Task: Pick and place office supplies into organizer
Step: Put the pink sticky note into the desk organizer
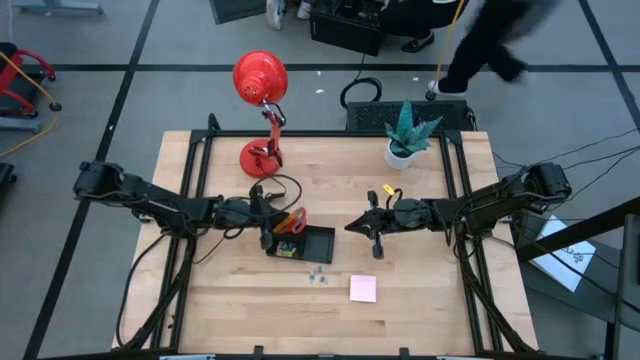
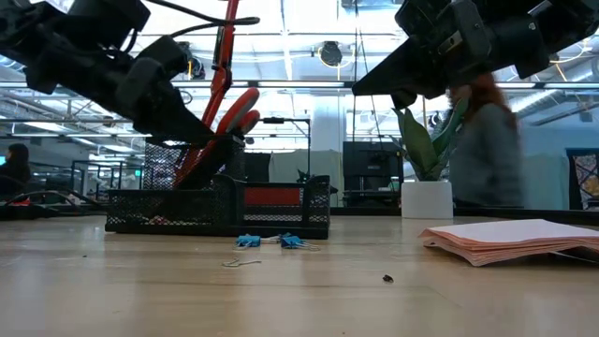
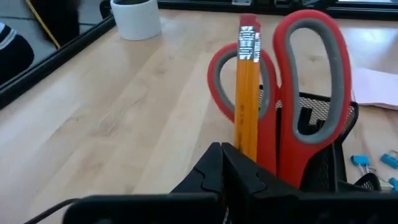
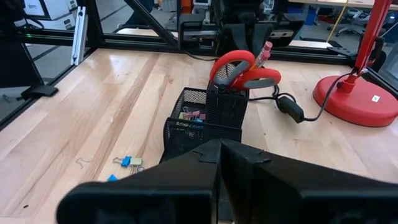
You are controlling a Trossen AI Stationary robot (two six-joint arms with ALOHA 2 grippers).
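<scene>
At the near edge of the wooden bench (image 1: 420, 300), a pink sticky-note pad (image 1: 363, 289) lies flat, a thin square stack of paper, with tiny blue clips (image 1: 319, 273) just left of it on the bare wood. Beyond the clips stands the organizer (image 1: 303, 243), a black wire-mesh tray with a low open compartment and a taller cup section. In that cup stand red-handled scissors (image 3: 292, 99), their oval loops lined in grey, and two orange pencils (image 3: 247, 93) with silver ferrules and pink erasers, all upright and leaning slightly. Coloured clips seem to lie in the low compartment, though the mesh hides most of them.

The left arm reaches in from the left, stretched low, its left end effector (image 1: 262, 218) clenched, fingertips pressed together just beside the pencils; whether they pinch them I cannot tell. The right arm stretches in from the right, its right end effector (image 1: 355, 226) clenched on nothing, hovering right of the organizer and apart from it.

Farther back a red desk lamp (image 1: 262, 90) stands on a round base, and a spiky green plant sits in a white pot (image 1: 401, 155). No writing is readable.
</scene>
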